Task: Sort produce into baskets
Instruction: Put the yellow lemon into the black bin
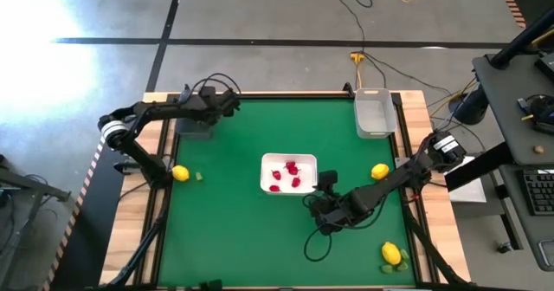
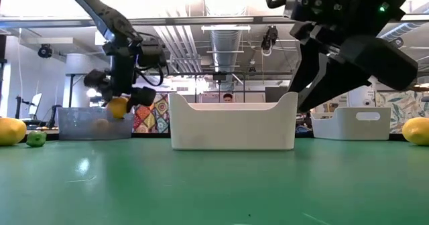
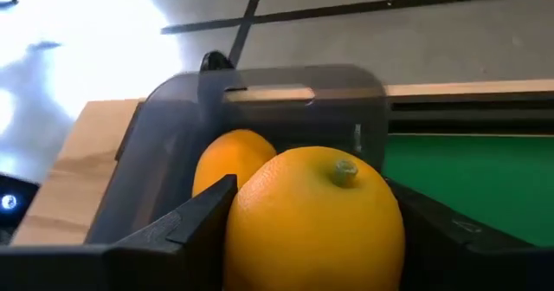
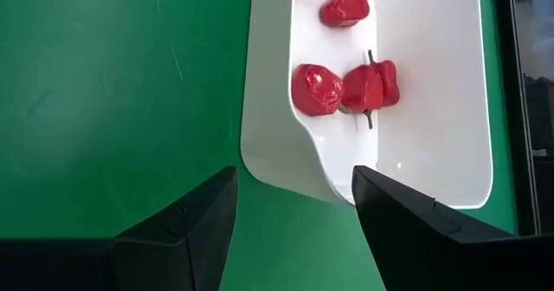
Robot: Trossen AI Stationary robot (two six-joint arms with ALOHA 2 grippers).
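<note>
Left gripper (image 3: 316,239) poised over the dark grey bin (image 3: 260,126) at the table's far left corner, fingers (image 3: 186,226) opening to release an orange citrus (image 3: 316,217). To release cleanly: keep the fruit centred above the bin's opening, lower until just inside the walls, then part the fingers fully so the fruit drops beside, not onto, the one already there. A release from too high risks a bounce over the rim, by judgement.

Right gripper (image 4: 294,196) hovering low beside the near corner of the white tray (image 4: 268,152), fingers spread and empty, straddling that corner without touching it.

Containers and contents:
- Dark grey bin: one orange citrus already inside (image 3: 227,157), seen through the smoky wall; any further contents hidden.
- White tray at table centre (image 1: 267,171): red peppers (image 1: 290,175), several, some touching one another.
- Clear pale bin (image 1: 375,113) at the far right edge: apparently empty, though the pale walls make this uncertain from above.

Produce not yet sorted, all on the green mat: a lemon (image 1: 180,173) with a small green piece (image 1: 197,177) just beside it near the left edge; a lemon (image 1: 380,171) to the right of the tray; a lemon (image 1: 391,254) with green pieces near the right front corner.
</note>
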